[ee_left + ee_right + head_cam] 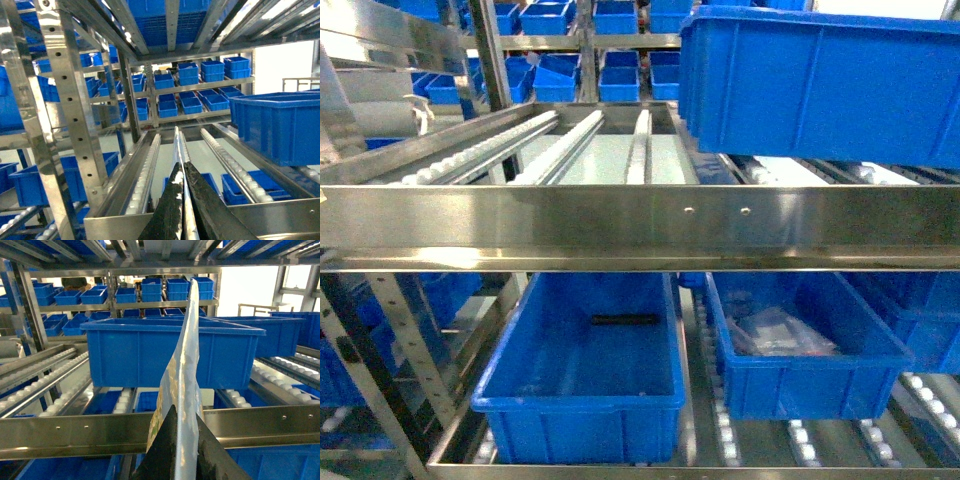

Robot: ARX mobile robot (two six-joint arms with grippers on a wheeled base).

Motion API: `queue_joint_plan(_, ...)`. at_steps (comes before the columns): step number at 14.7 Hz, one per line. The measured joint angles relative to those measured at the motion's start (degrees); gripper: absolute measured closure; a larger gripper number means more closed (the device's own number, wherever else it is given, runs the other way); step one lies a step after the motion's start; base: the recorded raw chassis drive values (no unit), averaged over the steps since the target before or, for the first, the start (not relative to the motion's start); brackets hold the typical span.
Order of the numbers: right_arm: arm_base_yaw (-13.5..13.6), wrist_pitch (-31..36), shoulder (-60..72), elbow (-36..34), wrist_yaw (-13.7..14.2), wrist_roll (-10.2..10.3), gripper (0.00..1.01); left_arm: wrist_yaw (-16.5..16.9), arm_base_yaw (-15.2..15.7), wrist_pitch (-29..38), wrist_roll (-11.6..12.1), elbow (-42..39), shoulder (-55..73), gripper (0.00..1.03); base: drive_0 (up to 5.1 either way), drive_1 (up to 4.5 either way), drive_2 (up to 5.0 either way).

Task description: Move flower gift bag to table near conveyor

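Note:
The flower gift bag (182,355) stands edge-on in the right wrist view, glossy pale blue with a floral print along its left side. My right gripper (184,410) is shut on its lower part. In the left wrist view my left gripper (182,163) is shut, with a thin pale sheet (185,210) pinched between its fingers; I cannot tell what the sheet belongs to. Both grippers face the steel conveyor (620,215) with its white roller lanes (147,170). Neither gripper shows in the head view. The table is out of view.
A large blue bin (820,85) sits on the conveyor's upper lane at the right, also seen as the blue bin (150,352) straight ahead. Two open blue bins (580,345) (800,350) rest on the lower level. A perforated steel upright (75,115) stands at the left.

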Motion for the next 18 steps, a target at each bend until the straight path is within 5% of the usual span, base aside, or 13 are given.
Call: queue_joint_plan(18, 0.0, 0.0, 0.0, 0.0, 0.0, 0.0, 0.98, 0.0, 0.0, 0.0, 0.0, 0.0, 0.0, 1.01, -4.8, 1.36, 3.4)
